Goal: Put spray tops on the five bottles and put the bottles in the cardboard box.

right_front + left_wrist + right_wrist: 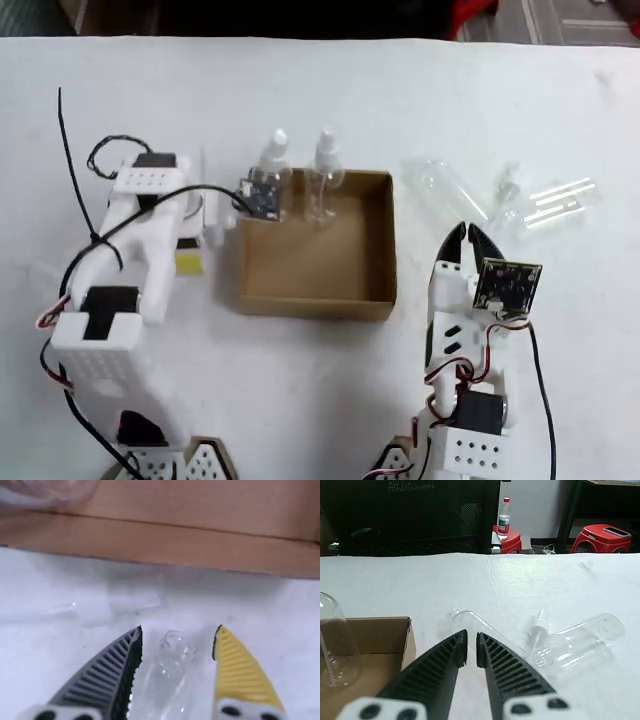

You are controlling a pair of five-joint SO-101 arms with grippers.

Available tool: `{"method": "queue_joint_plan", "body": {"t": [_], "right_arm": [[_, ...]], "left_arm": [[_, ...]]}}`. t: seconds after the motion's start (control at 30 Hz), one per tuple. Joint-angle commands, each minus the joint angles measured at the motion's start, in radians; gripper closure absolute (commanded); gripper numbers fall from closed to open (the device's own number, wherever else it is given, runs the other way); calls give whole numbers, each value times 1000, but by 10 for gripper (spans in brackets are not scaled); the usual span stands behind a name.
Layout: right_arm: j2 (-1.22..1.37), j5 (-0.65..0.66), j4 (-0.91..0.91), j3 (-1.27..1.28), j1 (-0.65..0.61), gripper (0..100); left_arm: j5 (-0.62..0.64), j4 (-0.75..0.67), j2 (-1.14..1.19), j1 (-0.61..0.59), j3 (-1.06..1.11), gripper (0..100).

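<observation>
A clear bottle [172,667] without a top lies on the white table between the grey and yellow fingers of my left gripper [177,630], which is open and not touching it. That gripper [205,225] is just left of the cardboard box [380,240]. Two bottles with spray tops [272,178] [325,178] stand upright at the box's far side. My right gripper [467,232] is to the right of the box, shut and holding nothing [471,639]. Beyond it lie two bare bottles [580,642] [475,625] and a spray top [540,625].
A loose spray top with a long tube lies at the far right beside the bare bottles [445,185]. A blurred clear piece [97,609] lies between the left gripper and the box wall [165,542]. Cables trail around the left arm [110,300].
</observation>
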Motion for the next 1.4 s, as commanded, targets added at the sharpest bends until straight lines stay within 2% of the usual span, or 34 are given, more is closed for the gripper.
{"method": "queue_joint_plan", "body": {"t": [0.0, 0.17, 0.4, 0.57, 0.77, 0.9, 1.13, 1.37], "right_arm": [[-1, 0, -2, 11, 4, 977], [-1, 0, -2, 11, 4, 977], [-1, 0, -2, 11, 4, 977], [-1, 0, -2, 11, 4, 977], [-1, 0, -2, 11, 4, 977], [-1, 0, -2, 11, 4, 977], [-1, 0, -1, 11, 4, 977], [-1, 0, 1, 11, 4, 977]], "left_arm": [[-14, -9, 1, -5, -14, 839], [-15, -12, 1, -12, -15, 963], [-31, 3, -28, -5, -17, 973], [-14, 92, -199, -4, -17, 979], [0, 276, -510, 39, -14, 979], [186, 310, -708, 91, -12, 979], [707, 302, -903, 289, -11, 979], [1183, 44, -972, 450, 18, 979]]}}
